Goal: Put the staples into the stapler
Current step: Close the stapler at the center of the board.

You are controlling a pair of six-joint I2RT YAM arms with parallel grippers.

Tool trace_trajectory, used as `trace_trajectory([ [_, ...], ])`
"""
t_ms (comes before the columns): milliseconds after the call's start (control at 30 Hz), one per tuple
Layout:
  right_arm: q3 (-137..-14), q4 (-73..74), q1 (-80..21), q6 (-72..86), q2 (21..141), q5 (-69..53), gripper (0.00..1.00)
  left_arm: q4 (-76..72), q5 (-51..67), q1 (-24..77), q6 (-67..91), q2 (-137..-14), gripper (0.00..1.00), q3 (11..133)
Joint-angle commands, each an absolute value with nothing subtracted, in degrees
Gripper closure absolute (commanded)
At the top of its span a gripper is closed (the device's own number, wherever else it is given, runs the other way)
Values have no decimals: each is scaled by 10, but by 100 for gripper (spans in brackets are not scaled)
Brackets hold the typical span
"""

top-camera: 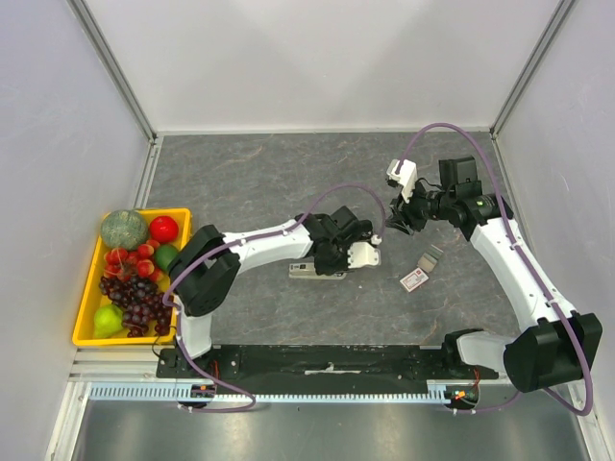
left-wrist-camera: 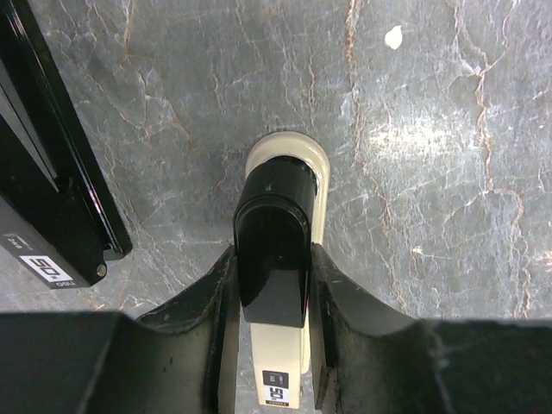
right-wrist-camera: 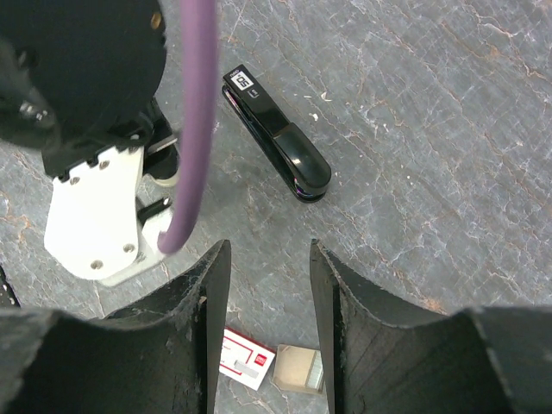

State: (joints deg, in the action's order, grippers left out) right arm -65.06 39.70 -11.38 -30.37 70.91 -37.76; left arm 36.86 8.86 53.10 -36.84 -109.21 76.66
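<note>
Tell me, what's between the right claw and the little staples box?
Nothing, only bare grey table. The right wrist view shows the staples box just past the open right gripper, a tan tray beside it.

The top camera looks steeply down from above and behind the arm bases (top-camera: 327, 360), far enough to take in the whole table (top-camera: 288, 182). The left wrist camera faces down, very close over the stapler (left-wrist-camera: 274, 250). The right wrist camera looks down from higher; it and the top view share the staples (right-wrist-camera: 246, 362)
</note>
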Motion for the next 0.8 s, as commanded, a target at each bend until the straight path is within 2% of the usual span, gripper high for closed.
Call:
trace_trajectory([
  [0, -648, 390, -112, -295, 697, -390, 52, 387, 30, 611, -359, -1230, 98, 717],
  [133, -645, 390, -112, -295, 693, -388, 51, 416, 45, 637, -359, -1309, 98, 724],
  [300, -645, 388, -109, -295, 696, -389, 51, 428, 71, 636, -385, -1293, 98, 717],
  [433, -650, 389, -109, -291, 694, -393, 51, 464, 67, 649, -390, -1331, 98, 736],
  [633, -642, 388, -106, -295, 683, -393, 50, 411, 80, 606, -365, -1246, 98, 729],
  [667, -642, 389, -105, -295, 685, -395, 50, 407, 83, 589, -360, -1216, 97, 731],
  [700, -643, 388, -105, -295, 686, -396, 49, 405, 83, 583, -358, -1204, 86, 733],
  [767, -646, 389, -105, -294, 687, -399, 48, 401, 83, 572, -356, -1167, 75, 729],
])
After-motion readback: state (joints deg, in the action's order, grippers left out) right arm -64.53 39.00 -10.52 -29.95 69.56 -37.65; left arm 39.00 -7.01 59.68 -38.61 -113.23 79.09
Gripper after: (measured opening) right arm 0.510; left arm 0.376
